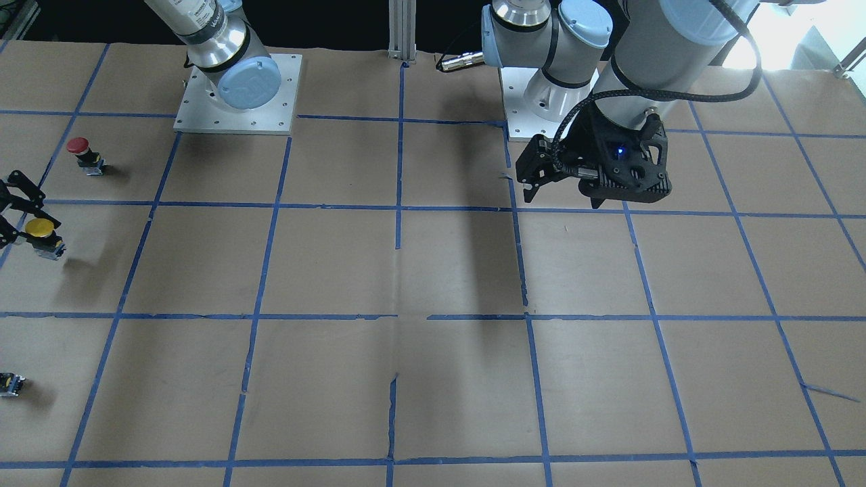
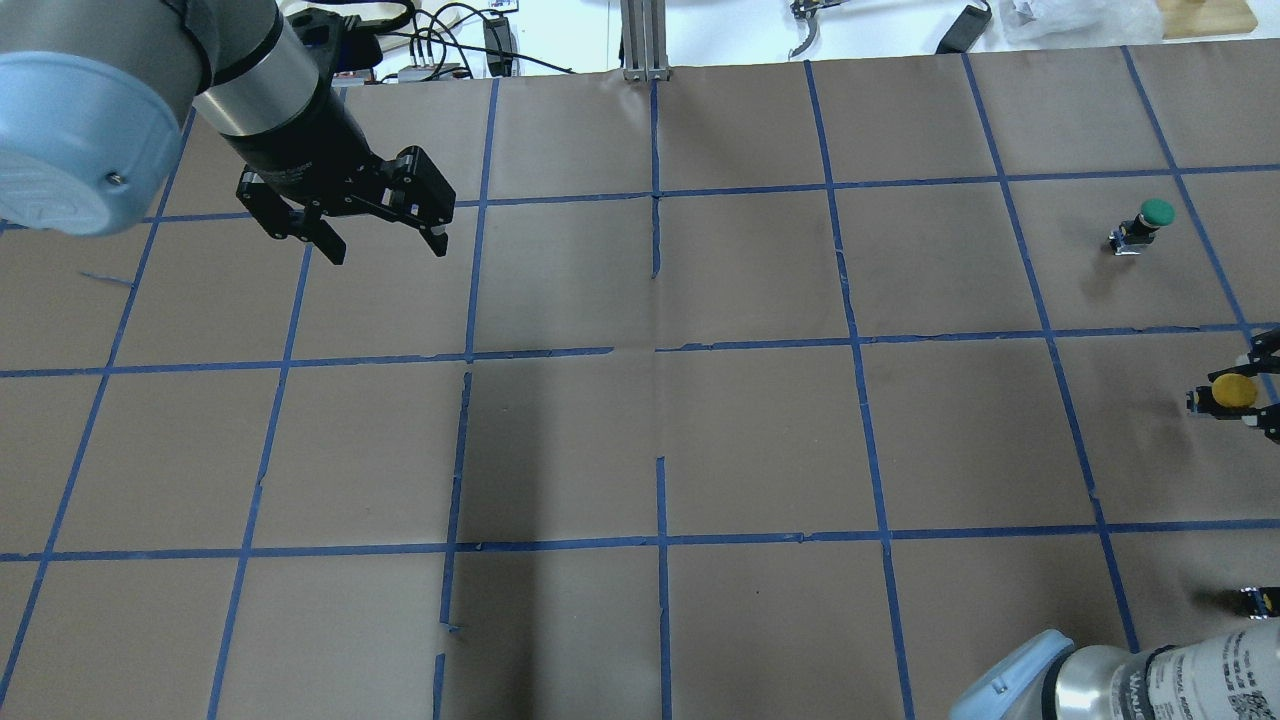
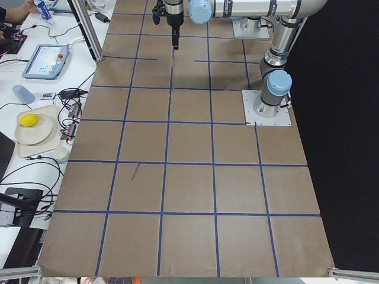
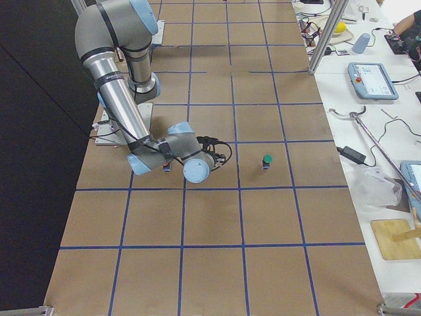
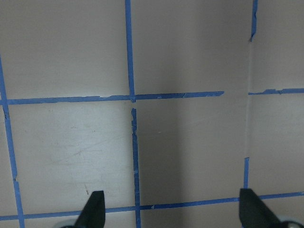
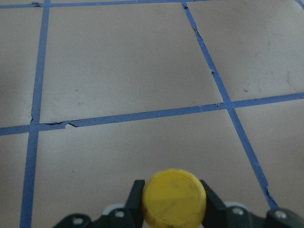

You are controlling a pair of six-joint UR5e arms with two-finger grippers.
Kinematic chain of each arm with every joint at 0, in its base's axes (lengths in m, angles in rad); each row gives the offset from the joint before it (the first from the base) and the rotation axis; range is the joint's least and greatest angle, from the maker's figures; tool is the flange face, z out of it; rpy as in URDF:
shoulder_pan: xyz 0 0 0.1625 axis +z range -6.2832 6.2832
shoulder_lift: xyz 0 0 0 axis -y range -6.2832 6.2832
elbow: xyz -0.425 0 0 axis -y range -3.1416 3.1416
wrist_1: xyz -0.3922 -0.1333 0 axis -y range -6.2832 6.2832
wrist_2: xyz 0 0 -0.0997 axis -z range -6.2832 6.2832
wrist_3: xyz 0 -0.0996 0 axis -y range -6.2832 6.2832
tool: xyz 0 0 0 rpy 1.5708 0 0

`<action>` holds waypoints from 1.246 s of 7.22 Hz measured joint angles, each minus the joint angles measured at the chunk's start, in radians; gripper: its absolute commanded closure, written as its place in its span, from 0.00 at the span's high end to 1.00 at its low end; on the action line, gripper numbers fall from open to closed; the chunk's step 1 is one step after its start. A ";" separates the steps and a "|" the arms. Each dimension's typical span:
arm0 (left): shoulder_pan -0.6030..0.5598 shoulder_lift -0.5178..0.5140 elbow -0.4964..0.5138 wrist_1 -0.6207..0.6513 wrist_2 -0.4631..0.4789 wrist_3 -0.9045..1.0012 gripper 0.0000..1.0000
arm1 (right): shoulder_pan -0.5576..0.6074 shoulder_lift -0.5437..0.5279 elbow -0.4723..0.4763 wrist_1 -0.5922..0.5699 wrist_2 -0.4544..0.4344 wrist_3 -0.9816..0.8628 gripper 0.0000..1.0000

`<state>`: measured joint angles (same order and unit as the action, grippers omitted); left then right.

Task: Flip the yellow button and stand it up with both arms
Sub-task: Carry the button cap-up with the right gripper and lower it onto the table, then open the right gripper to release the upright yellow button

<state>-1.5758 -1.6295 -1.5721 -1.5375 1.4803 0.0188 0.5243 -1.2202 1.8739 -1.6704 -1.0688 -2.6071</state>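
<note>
Item 1, table (image 2: 760, 440): brown paper surface, gridded in blue tape. Item 2, left arm (image 2: 250, 80) and right arm (image 4: 122, 99), 2 silver arms with light-blue joint caps. Item 3, left gripper (image 2: 385, 243): it hangs above bare paper with its fingers spread wide and holds nothing, well apart from every button. Item 4, right gripper (image 6: 172, 190): it sits low over the table. Its 2 fingers are drawn in against the sides of item 5, and we judge them to be pinching it just behind the cap. Item 5, the yellow button (image 1: 42, 230): a round yellow cap on a blocky black-and-grey body, tilted between those fingers; it is held clear of the paper. We judge it light, rigid and top-heavy, with a smooth domed cap likely to slip. The flat faces of the body are the better hold, and the base should be left free for standing. Item 6, second button (image 1: 78, 145): upright nearby, untouched. Item 7, third button, with a green cap: apart.
</note>
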 measured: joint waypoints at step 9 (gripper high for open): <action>-0.003 -0.004 0.018 -0.008 0.013 -0.010 1.00 | 0.024 0.018 -0.059 0.059 -0.067 0.247 1.00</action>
<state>-1.5784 -1.6336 -1.5541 -1.5458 1.4934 0.0083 0.5483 -1.2026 1.8147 -1.6111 -1.1360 -2.3604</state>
